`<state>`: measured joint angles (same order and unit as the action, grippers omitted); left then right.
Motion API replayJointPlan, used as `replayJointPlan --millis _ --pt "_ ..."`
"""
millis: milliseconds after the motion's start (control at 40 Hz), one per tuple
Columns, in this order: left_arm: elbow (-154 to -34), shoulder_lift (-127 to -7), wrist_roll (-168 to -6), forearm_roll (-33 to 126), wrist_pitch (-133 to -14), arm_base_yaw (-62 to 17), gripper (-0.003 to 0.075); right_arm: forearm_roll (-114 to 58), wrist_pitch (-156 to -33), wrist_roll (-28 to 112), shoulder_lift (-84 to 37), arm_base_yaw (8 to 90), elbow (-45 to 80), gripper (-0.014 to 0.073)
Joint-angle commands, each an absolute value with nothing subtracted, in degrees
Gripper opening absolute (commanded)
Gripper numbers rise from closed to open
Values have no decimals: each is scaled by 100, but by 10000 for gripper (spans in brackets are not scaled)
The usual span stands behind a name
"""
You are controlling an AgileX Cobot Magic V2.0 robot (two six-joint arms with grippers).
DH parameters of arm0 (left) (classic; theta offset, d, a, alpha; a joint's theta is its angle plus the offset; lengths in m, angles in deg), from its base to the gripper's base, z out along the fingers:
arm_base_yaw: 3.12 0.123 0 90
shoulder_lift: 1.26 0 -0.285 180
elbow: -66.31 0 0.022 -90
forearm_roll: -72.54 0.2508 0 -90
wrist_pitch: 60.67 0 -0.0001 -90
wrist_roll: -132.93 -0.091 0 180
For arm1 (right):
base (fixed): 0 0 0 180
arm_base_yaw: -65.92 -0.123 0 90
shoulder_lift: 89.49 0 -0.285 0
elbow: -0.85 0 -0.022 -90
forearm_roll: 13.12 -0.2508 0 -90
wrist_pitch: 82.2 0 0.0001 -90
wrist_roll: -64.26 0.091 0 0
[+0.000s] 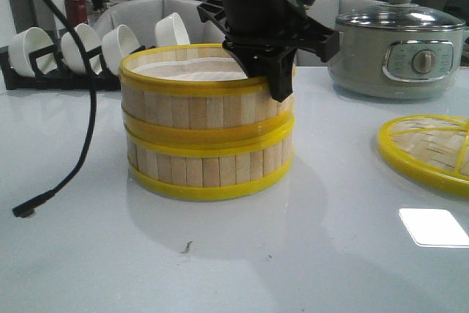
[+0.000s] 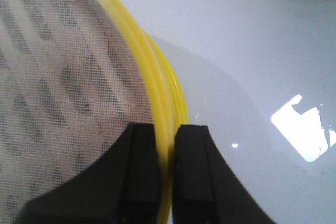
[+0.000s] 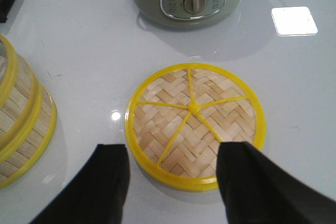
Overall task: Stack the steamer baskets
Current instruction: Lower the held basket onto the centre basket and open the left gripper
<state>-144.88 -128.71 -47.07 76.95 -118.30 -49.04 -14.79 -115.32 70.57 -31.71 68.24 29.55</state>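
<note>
The two round pale-bamboo steamer baskets with yellow rims already sit one on the other, the upper basket (image 1: 209, 97) on the lower basket (image 1: 209, 163), in front of the rack of white bowls (image 1: 88, 45). Their round axes stand upright, open side up, white mesh liner (image 2: 58, 93) showing, walls nearly flush.

The left gripper (image 2: 167, 156) pinches the upper basket's yellow rim, one finger inside and one outside, at a narrow gap. To finish well, I judge it should part its fingers fully first, then lift straight up, so the rim is not dragged sideways off the lower basket.

The right gripper (image 3: 170, 182) hovers wide apart and empty over the flat woven bamboo lid with yellow rim (image 3: 194, 124), which lies to the right of the stack.
</note>
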Motion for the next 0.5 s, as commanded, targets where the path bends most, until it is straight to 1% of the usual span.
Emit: replayJointPlan --millis 0,150,200,275,375,475 --pt "-14621 -12594 -4707 7651 -11826 -4901 88 -1459 -11138 7024 -3206 6829 2726 484" --pt "-14621 -12594 -4645 7651 -11781 -4901 98 -1459 -11138 7024 -3206 6829 2726 484" --pt "-14621 -12594 -4645 7637 -11781 -4901 125 -1459 -11138 7024 -3206 6829 2726 484" --pt "-14621 -12594 -4645 7637 -11781 -4901 188 -1459 -11138 7024 -3206 6829 2726 484" --pt "-14621 -12594 -4597 7637 -11801 -4901 293 -1459 -11138 7024 -3206 6829 2726 484" --pt "-14621 -12594 -4588 7637 -11814 -4901 339 -1459 -11133 7024 -3206 6829 2726 484"
